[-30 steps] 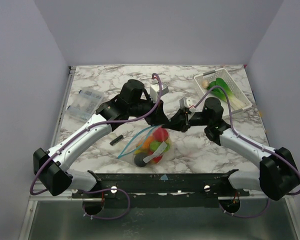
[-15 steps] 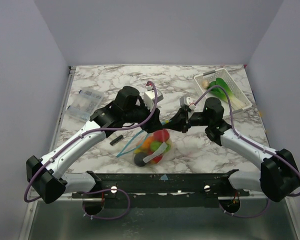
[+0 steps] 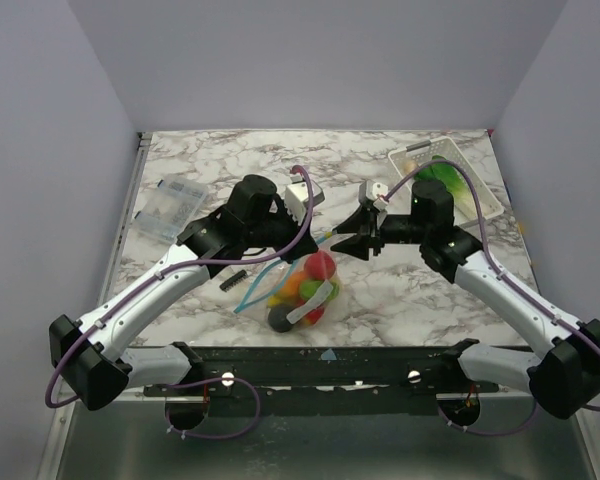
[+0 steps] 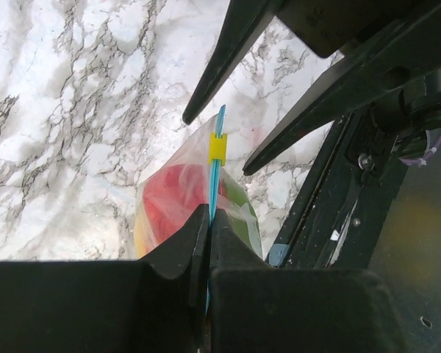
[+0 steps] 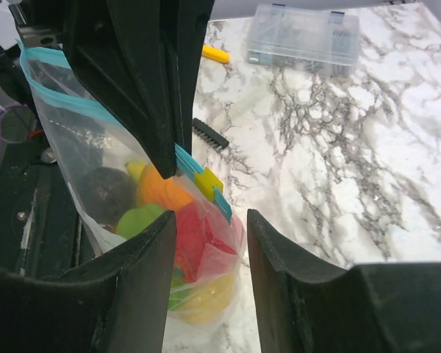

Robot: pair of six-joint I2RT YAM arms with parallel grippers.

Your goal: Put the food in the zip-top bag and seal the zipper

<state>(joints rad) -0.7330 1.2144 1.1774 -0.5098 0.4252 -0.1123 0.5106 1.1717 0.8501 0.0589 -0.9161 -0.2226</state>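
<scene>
The zip-top bag (image 3: 302, 312) hangs just above the table centre, holding the food (image 3: 322, 266): red, orange, green, yellow and one dark piece (image 5: 106, 193). My left gripper (image 3: 315, 243) is shut on the teal zipper (image 4: 220, 121), just below its yellow slider (image 4: 217, 148). My right gripper (image 3: 343, 240) is open, its fingers (image 5: 143, 272) either side of the zipper's end and the red food (image 5: 202, 235), not touching. In the right wrist view the slider (image 5: 207, 182) sits beside the left gripper's fingers (image 5: 147, 81).
A clear plastic box (image 3: 170, 205) lies at the far left. A white basket (image 3: 480, 195) with green vegetables stands at the far right. A small black bar (image 3: 232, 279) lies left of the bag. The table's front edge and the black arm rail are just below the bag.
The left gripper has shifted left along the zipper and the bag's top has come down. The right arm has lifted and its gripper has moved slightly back and right, and opened.
</scene>
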